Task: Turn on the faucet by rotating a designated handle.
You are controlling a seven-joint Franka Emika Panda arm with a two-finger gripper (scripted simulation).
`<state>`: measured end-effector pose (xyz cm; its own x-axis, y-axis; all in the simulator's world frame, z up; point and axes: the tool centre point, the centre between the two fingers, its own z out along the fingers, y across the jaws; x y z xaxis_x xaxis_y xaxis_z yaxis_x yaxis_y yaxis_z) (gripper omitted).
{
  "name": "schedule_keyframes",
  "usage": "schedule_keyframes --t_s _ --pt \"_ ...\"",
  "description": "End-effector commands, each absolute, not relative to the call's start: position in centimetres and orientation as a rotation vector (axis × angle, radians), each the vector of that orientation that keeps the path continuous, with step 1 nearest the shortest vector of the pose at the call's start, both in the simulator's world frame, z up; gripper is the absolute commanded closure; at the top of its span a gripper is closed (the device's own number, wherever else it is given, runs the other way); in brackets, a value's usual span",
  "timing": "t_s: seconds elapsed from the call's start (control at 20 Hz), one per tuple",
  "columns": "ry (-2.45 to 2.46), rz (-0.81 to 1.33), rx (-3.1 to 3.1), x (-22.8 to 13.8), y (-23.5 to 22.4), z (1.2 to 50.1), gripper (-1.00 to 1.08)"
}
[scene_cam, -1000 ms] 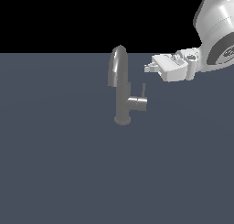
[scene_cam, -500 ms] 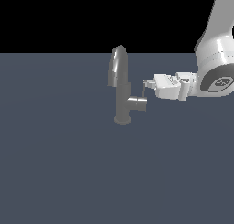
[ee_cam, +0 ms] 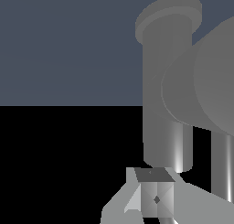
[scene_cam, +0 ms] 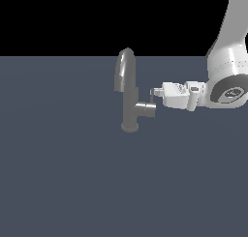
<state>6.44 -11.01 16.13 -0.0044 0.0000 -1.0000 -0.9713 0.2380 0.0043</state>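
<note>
End effector beside the faucet's side stub

Exterior view: the faucet (scene_cam: pixel 129 93) stands upright on the desk (scene_cam: pixel 63 173); the end effector (scene_cam: pixel 154 92) sits just above its stub, at the thin handle (scene_cam: pixel 154 98). Wrist view: the faucet (ee_cam: pixel 167 86) looms close; whether the end effector (ee_cam: pixel 155 198) is clenched or released, I cannot tell.

You see the faucet (ee_cam: pixel 167 86) looming close, its column and round base filling the frame, with the end effector (ee_cam: pixel 155 198) just beside the column.

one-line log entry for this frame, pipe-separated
phase: approach | gripper: at handle, grasp unclear | faucet: upright | handle: above side stub
</note>
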Motion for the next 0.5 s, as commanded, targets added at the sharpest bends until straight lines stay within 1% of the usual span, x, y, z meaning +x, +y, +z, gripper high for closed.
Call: schedule_keyframes --t_s 0.0,0.45 --pt "1.317 1.033 -1.028 6.2 -11.0 16.2 1.08" --pt "1.317 1.033 -1.028 3.8 -10.4 16.7 1.08"
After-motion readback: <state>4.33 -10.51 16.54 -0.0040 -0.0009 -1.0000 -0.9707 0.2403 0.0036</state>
